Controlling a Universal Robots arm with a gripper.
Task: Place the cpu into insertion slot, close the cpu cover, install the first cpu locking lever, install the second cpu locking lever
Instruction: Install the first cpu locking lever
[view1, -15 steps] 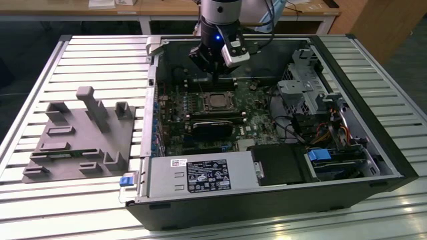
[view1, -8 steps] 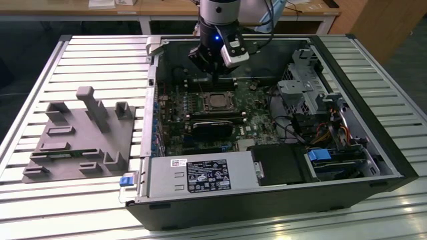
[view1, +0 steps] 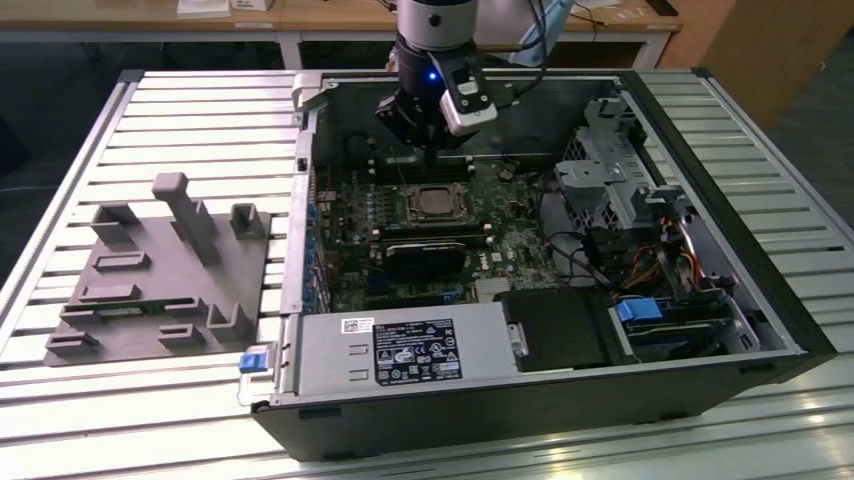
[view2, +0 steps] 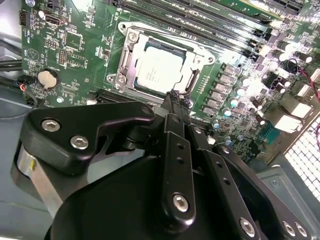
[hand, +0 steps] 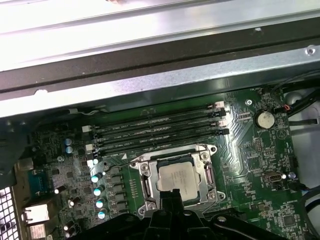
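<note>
The cpu (view2: 159, 67) (hand: 176, 176), a dull silver square, lies in the insertion slot (view1: 434, 203) on the green board. The cpu cover (view2: 125, 65) (hand: 205, 172), a silvery frame, lies flat around it, and the chip shows through its window. A thin wire lever (view2: 192, 82) curves along one edge of the socket. My gripper (view2: 175, 96) (hand: 172, 194) (view1: 430, 150) hovers just off that edge, a little above the board. Its black fingers are pressed together and hold nothing.
Long memory slots (hand: 155, 132) run beside the socket on the side away from my gripper. A black block (view1: 420, 258) sits in front of the socket, with the power supply (view1: 400, 350) nearer still. A drive cage (view1: 614, 170) fills the exterior view's right. A grey fixture (view1: 160, 270) rests outside the case.
</note>
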